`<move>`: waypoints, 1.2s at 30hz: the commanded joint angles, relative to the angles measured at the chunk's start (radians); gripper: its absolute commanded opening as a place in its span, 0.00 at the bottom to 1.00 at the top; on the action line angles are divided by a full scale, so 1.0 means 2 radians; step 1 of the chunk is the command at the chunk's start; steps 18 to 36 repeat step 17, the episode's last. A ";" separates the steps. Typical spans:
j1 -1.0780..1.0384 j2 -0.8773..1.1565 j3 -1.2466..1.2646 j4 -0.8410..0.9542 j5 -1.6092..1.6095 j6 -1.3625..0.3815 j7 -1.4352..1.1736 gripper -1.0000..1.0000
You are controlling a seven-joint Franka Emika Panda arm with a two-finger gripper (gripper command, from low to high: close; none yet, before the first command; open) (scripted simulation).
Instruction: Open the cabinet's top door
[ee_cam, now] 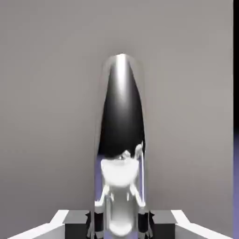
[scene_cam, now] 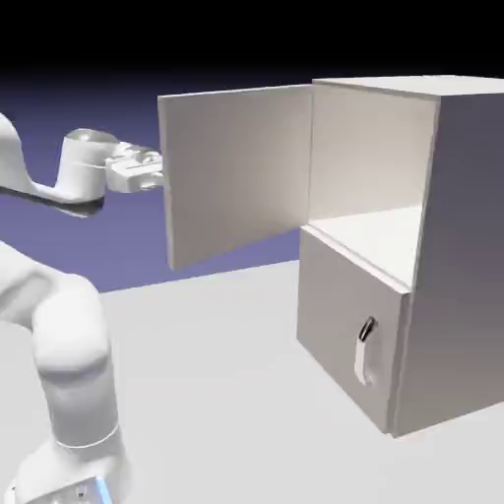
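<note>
The top door [scene_cam: 236,172] stood swung wide to the left of the cabinet [scene_cam: 433,246], its upper compartment bare. The gripper [scene_cam: 157,169] sat at the door's free edge, and in the hand view its fingers [ee_cam: 95,219] pinched the dark-and-silver handle [ee_cam: 121,116] — closed on it. To finish well, I judged, the pull should follow the hinge's arc — not a straight line — keeping the grip square so the handle would not slip.
</note>
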 commanded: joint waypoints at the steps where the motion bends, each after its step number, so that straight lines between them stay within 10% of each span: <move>1: -0.018 0.003 0.016 0.015 0.006 -0.013 0.001 0.00; 16: -0.289 -0.048 0.208 0.243 0.086 -0.156 -0.044 0.00; 17: -0.289 -0.048 0.208 0.243 0.086 -0.156 -0.044 1.00; 36: -0.289 -0.048 0.208 0.243 0.086 -0.156 -0.044 1.00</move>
